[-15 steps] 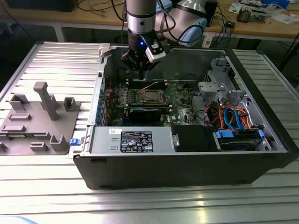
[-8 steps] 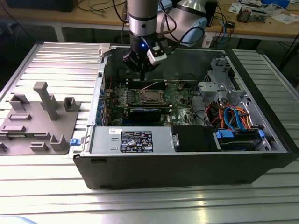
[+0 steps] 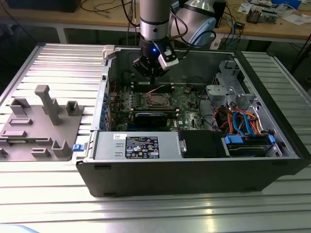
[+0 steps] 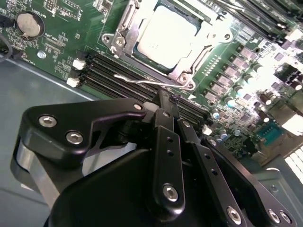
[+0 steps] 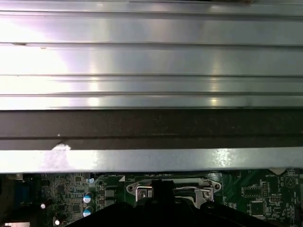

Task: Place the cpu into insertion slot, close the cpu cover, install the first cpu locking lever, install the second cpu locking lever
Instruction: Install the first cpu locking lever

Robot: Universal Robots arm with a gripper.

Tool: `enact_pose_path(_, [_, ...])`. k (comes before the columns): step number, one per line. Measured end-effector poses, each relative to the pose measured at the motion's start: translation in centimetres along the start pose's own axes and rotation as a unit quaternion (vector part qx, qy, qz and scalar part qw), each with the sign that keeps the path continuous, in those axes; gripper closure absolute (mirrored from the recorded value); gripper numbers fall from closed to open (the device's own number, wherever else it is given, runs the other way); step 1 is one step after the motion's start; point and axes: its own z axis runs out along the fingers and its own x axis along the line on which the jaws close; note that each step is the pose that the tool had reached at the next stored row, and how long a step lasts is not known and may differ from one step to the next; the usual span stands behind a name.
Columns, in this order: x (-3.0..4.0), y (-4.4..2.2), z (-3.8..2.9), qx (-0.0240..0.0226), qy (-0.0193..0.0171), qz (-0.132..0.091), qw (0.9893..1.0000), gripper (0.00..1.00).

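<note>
Exterior view: arm (image 3: pixel 154 19) upright, gripper (image 3: pixel 152 85) pointing down, beside cpu cover (image 3: pixel 156 100).

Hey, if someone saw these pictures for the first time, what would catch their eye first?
The open computer case on the ribbed metal table stands out first, with the gripper poised over its green motherboard. In the second wrist view, the silver cpu sits bright in its socket with the cpu cover framing it. A thin wire lever lies just beyond the gripper's tip.
</note>
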Motion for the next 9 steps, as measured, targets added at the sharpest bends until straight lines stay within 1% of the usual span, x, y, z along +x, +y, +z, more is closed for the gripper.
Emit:
enact_pose_path(3, [-0.52,0.01,0.44,-0.0002,0.0002,0.000,1.0000,0.89])
enact_pose_path(9, [-0.94,0.18,0.80,-0.0003,0.0002,0.000,1.0000,0.89])
